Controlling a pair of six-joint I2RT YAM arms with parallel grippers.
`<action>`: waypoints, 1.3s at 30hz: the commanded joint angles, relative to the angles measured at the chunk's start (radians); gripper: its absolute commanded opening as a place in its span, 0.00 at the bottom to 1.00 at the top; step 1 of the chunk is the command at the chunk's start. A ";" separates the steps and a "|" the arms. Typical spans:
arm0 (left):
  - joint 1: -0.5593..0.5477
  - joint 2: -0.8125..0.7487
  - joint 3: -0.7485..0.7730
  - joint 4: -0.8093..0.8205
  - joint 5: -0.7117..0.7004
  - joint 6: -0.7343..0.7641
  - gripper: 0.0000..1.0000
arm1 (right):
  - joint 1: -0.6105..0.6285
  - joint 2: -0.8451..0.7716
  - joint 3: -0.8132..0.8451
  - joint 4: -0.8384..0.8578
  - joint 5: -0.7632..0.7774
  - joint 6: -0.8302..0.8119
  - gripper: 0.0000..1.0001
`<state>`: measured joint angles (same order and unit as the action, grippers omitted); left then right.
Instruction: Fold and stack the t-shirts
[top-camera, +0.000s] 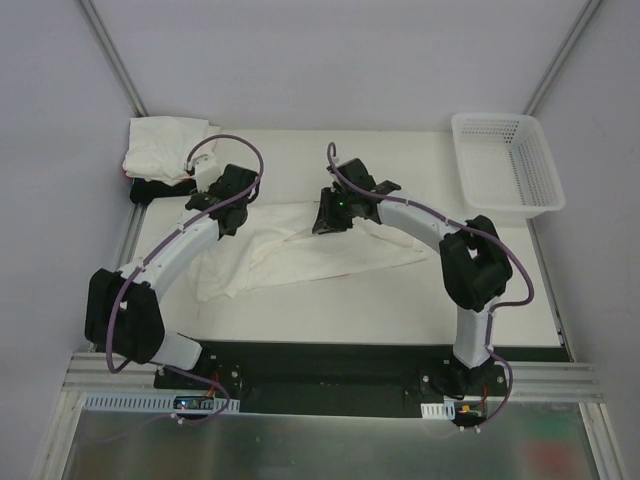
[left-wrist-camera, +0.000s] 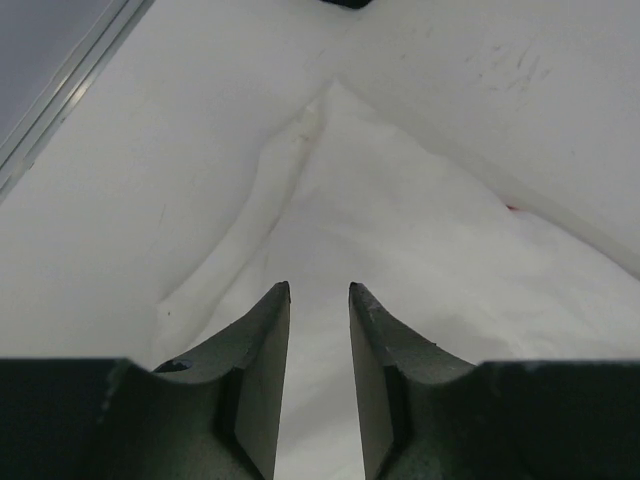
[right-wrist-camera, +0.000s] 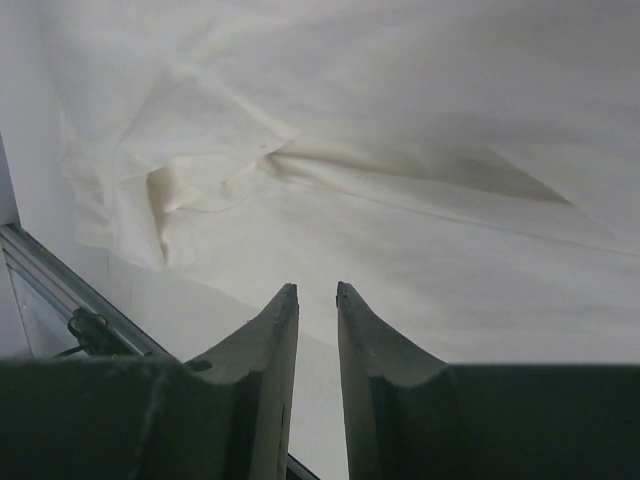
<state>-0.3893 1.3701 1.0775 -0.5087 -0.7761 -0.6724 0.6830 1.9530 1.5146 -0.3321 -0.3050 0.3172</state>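
T-shirt (top-camera: 300, 255) lies rumpled on the white table (top-camera: 400, 310), grey walls (top-camera: 320, 60) around.

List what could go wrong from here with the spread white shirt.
1. The left gripper and right gripper have narrowly parted jaws with nothing between them; they may push the white t-shirt instead of pinching it.
2. The shirt lies skewed and creased, so a fold may come out uneven.
3. The left gripper works close to the pile of shirts and might nudge it.
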 joint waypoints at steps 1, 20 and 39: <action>0.113 0.122 0.107 0.064 -0.042 -0.018 0.33 | -0.095 -0.139 -0.124 0.064 -0.009 0.008 0.25; 0.297 0.392 0.286 0.137 0.104 -0.009 0.31 | -0.207 -0.230 -0.275 0.142 -0.065 0.048 0.24; 0.418 0.451 0.237 0.199 0.501 -0.150 0.40 | -0.249 -0.201 -0.266 0.146 -0.097 0.062 0.24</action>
<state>0.0200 1.7981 1.3117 -0.3363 -0.3698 -0.7860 0.4450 1.7611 1.2392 -0.2131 -0.3832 0.3664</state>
